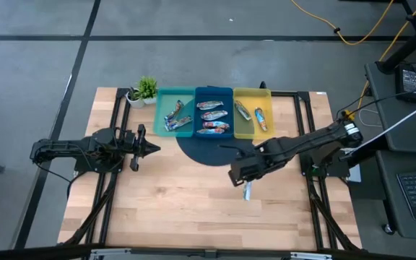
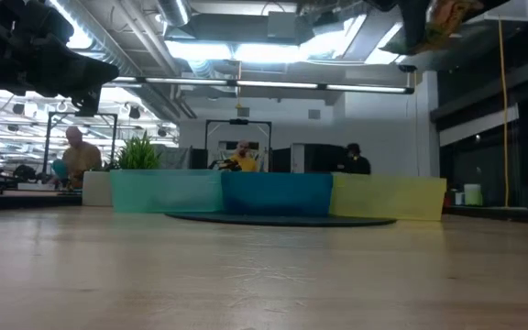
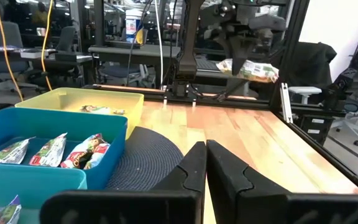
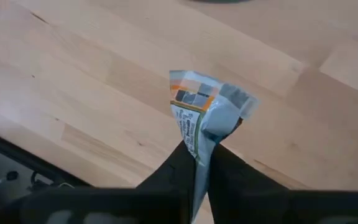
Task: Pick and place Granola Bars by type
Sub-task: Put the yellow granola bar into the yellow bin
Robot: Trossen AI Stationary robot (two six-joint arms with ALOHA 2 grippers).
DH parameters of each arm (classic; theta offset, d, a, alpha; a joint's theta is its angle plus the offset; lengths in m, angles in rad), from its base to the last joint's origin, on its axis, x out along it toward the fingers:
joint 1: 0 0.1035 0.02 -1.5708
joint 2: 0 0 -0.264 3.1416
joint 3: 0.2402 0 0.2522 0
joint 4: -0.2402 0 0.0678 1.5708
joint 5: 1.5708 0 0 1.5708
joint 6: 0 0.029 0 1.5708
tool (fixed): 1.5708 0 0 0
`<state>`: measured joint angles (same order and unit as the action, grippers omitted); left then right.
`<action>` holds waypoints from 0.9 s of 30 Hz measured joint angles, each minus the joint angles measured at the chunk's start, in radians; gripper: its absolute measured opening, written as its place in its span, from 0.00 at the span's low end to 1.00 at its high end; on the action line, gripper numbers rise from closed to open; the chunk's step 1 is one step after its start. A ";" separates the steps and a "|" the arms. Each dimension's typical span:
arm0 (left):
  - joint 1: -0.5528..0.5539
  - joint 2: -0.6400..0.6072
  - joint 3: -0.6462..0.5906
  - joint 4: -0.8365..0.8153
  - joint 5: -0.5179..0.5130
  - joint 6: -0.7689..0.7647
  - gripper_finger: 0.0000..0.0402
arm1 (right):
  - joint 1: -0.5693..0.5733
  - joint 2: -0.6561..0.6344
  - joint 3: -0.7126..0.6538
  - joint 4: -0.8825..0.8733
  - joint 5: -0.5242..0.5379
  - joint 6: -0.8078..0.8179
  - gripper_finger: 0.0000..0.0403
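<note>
Right gripper (image 1: 247, 189), lower right of centre in the high view, pinches a granola bar (image 1: 248, 191) over the bench (image 1: 179, 209). Right wrist view: bar (image 4: 204, 118) clamped between its fingers (image 4: 229, 177). Left gripper (image 1: 154, 149) sits closed, empty, left of centre.

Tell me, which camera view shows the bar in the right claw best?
The right wrist view: the granola bar shows large in it, pinched between the right claw. High view shows only its end; left wrist view shows it far off; low view catches part at the top edge.
</note>
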<state>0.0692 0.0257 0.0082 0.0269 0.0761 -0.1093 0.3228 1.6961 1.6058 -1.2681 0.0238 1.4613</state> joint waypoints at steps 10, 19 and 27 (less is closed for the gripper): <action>0.000 0.000 0.000 0.000 0.000 0.000 0.01 | -0.101 -0.103 0.000 -0.173 -0.066 -0.129 0.07; 0.000 0.000 0.000 0.000 0.000 0.000 0.02 | -0.435 -0.163 0.000 -0.243 -0.123 -0.585 0.05; 0.000 0.000 0.000 0.000 0.000 0.000 0.01 | -0.774 -0.145 0.000 -0.246 -0.157 -1.009 0.07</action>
<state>0.0692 0.0257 0.0086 0.0269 0.0757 -0.1093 -0.4512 1.5514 1.6059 -1.5143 -0.1333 0.4526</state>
